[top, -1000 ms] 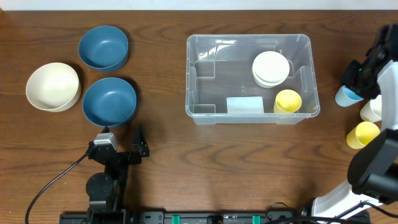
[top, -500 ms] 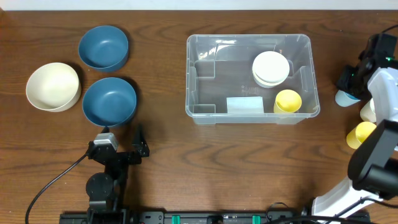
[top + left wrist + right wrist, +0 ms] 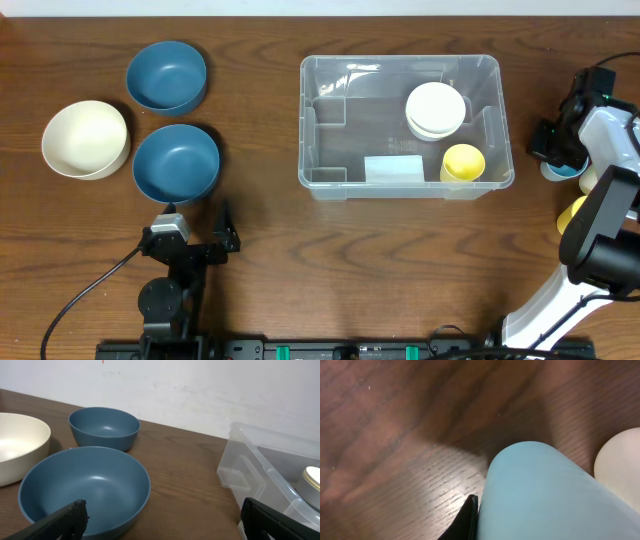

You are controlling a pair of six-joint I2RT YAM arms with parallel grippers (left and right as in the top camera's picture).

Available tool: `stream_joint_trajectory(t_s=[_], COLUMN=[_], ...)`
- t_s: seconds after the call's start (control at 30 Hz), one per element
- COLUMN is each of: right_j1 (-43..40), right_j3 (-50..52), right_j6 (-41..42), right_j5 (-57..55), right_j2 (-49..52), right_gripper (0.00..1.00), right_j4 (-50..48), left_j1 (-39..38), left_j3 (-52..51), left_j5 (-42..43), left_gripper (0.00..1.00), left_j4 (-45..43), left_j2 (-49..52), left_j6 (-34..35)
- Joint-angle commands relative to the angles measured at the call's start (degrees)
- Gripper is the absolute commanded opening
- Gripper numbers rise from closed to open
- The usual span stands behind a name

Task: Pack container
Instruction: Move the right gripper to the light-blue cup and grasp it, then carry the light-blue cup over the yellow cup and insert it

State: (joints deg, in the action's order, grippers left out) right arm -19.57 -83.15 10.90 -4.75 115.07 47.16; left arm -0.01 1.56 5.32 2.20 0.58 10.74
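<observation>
The clear container [image 3: 372, 118] stands right of the table's middle and holds a stack of white dishes [image 3: 435, 110], a yellow cup [image 3: 463, 162] and a whitish label [image 3: 392, 168]. Its corner shows in the left wrist view as the container [image 3: 250, 467]. At the far right my right gripper [image 3: 558, 146] is shut on a light blue cup [image 3: 555, 171]. That light blue cup [image 3: 545, 495] fills the lower right of the right wrist view, with one black finger [image 3: 469, 517] pressed against its wall. My left gripper [image 3: 167, 520] is open and holds nothing, just in front of a blue bowl [image 3: 85, 485].
On the left are two blue bowls [image 3: 176, 163] [image 3: 166, 75] and a cream bowl [image 3: 85, 138]. A white cup [image 3: 597, 180] and a second yellow cup [image 3: 572, 216] stand right beside the light blue cup, partly under my right arm.
My right gripper has moved left and down over the light blue cup and shut on it. The left arm has not moved.
</observation>
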Motion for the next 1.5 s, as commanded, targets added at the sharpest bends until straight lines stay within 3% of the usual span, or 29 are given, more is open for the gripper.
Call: stream_joint_trajectory(t_s=[0.0, 0.2, 0.4, 0.7, 1.0, 1.47], right_j1=[0.0, 1.64, 5.18, 16.81, 28.44, 31.36], right_j3=[-3.32, -13.57, -30.84, -49.05, -48.39, -34.64], right_j6=[-0.24, -0.2, -0.04, -0.74, -0.74, 2.03], right_j5=[0.5, 0.52, 5.42, 10.95, 9.07, 4.52], right_j2=[-0.11, -0.28, -0.33, -0.33, -0.33, -0.35], right_gripper=[0.01, 0.01, 0.01, 0.01, 0.01, 0.01], right_j4=[1.36, 9.81, 25.44, 45.9, 50.16, 50.16], left_j1=[0.11, 0.11, 0.11, 0.11, 0.11, 0.11], left_j3=[-1.33, -1.33, -1.33, -1.33, -1.33, -1.33], left_j5=[-0.04, -0.04, -0.04, -0.04, -0.04, -0.04], left_gripper=[0.98, 0.98, 0.98, 0.98, 0.98, 0.98], left_j4=[1.4, 1.4, 1.4, 1.42, 1.4, 1.4], left_j2=[-0.35, -0.35, -0.35, -0.35, -0.35, -0.35], left_j6=[0.5, 0.5, 0.5, 0.5, 0.5, 0.5])
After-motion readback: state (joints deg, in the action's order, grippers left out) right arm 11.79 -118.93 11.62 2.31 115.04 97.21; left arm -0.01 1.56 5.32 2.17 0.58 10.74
